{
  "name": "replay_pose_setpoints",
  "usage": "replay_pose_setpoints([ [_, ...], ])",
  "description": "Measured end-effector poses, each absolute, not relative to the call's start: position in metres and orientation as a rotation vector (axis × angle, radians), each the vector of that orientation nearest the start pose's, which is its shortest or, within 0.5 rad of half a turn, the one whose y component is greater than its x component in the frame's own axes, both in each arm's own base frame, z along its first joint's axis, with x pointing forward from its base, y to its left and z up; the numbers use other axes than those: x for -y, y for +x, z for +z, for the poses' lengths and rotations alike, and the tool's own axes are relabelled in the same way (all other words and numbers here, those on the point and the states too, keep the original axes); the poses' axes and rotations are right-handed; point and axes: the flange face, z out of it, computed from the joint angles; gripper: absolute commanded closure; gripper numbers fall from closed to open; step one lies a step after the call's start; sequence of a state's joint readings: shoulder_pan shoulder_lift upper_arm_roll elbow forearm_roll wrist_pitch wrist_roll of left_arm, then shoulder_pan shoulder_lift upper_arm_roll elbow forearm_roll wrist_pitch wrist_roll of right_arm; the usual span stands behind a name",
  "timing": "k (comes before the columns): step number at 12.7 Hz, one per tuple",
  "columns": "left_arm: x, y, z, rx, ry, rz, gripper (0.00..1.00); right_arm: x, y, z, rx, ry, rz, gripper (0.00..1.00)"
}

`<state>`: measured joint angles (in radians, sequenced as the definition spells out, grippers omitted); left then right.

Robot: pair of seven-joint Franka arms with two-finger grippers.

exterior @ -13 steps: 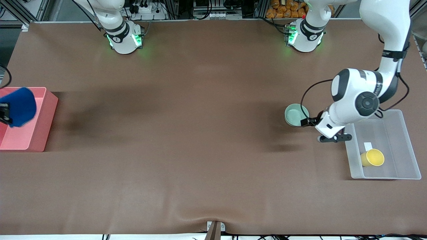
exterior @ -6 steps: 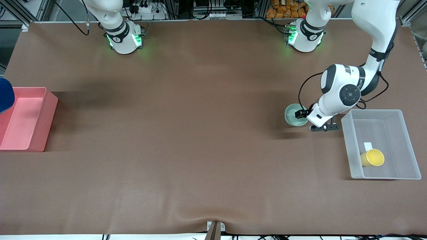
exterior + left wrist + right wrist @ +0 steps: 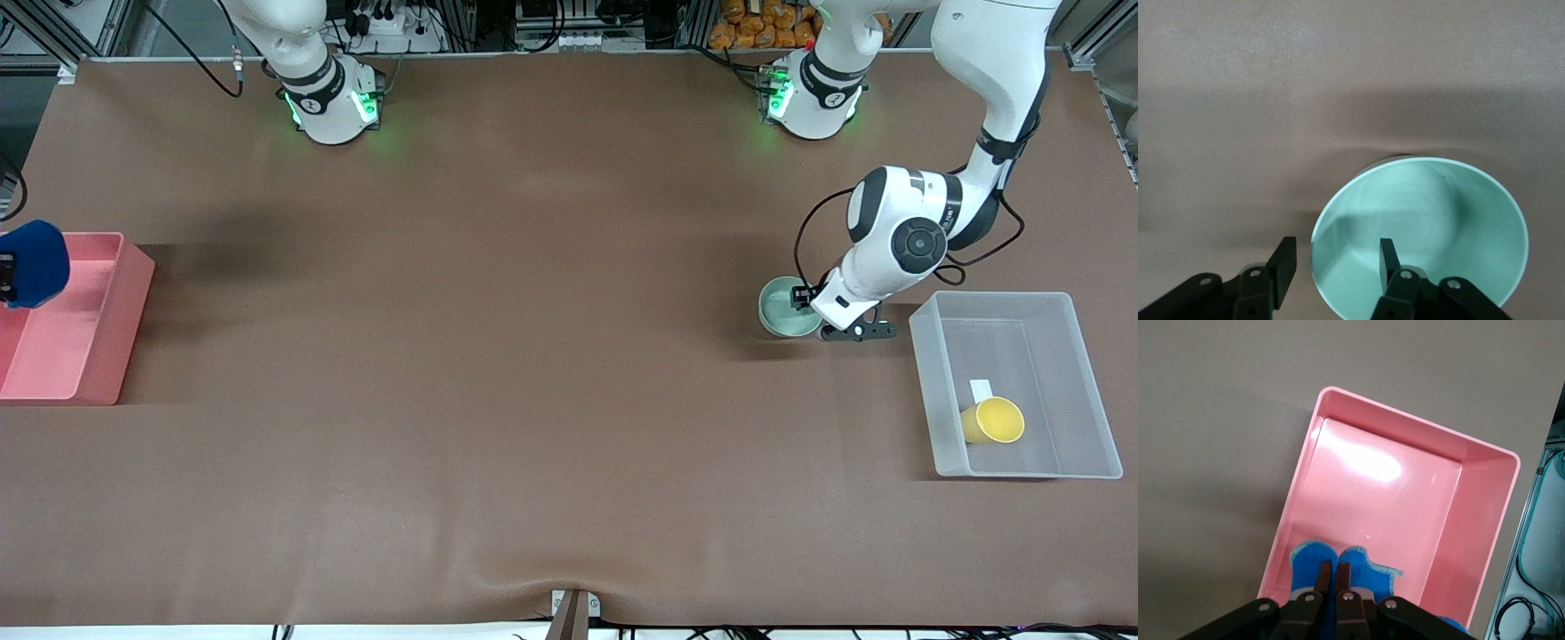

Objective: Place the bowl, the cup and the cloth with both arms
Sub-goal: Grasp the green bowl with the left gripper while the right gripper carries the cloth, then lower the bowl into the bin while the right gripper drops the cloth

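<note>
The bowl [image 3: 788, 307] sits upright on the table [image 3: 533, 356] near the left arm's end, just beside the clear bin [image 3: 1080, 391] already holding the cup [image 3: 994, 420]. The left gripper [image 3: 1335, 263], fingers apart, straddles its rim, apparently ready to pinch. At the right arm's edge, the right gripper [image 3: 1334, 577] hangs clamped on the cloth [image 3: 1341, 563] over the pink bin [image 3: 1485, 453], probably for dropping.

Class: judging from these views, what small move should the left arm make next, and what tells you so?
Probably close the left gripper on the bowl. Its fingers are open and straddle the bowl's rim, one inside and one outside, with the bowl on the table beside the clear bin that holds the cup. The right gripper holds the cloth over the pink bin.
</note>
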<state>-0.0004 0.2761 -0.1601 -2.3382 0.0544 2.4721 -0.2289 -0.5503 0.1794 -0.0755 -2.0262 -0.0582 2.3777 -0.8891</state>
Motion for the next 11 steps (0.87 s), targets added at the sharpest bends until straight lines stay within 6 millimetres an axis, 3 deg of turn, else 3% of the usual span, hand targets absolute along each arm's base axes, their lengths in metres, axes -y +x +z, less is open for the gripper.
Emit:
replay_pose_setpoints([
  [1, 0.082, 0.495, 0.207, 0.043, -3.120, 0.215, 0.97, 0.354, 0.485, 0.368, 0.492, -3.263, -0.144, 1.00],
  [4, 0.078, 0.497, 0.207, 0.056, -3.122, 0.206, 1.00, 0.365, 0.473, 0.339, 0.450, -3.251, -0.103, 1.00],
  [6, 0.071, 0.510, 0.221, 0.083, -3.125, 0.170, 1.00, 0.374, 0.465, 0.324, 0.416, -3.246, -0.081, 1.00],
  [9, 0.035, 0.551, 0.282, 0.125, -3.104, 0.241, 1.00, 0.385, 0.461, 0.303, 0.392, -3.262, -0.100, 1.00],
  [11, -0.010, 0.579, 0.339, 0.117, -3.106, 0.264, 1.00, 0.387, 0.458, 0.292, 0.383, -3.254, -0.082, 1.00],
])
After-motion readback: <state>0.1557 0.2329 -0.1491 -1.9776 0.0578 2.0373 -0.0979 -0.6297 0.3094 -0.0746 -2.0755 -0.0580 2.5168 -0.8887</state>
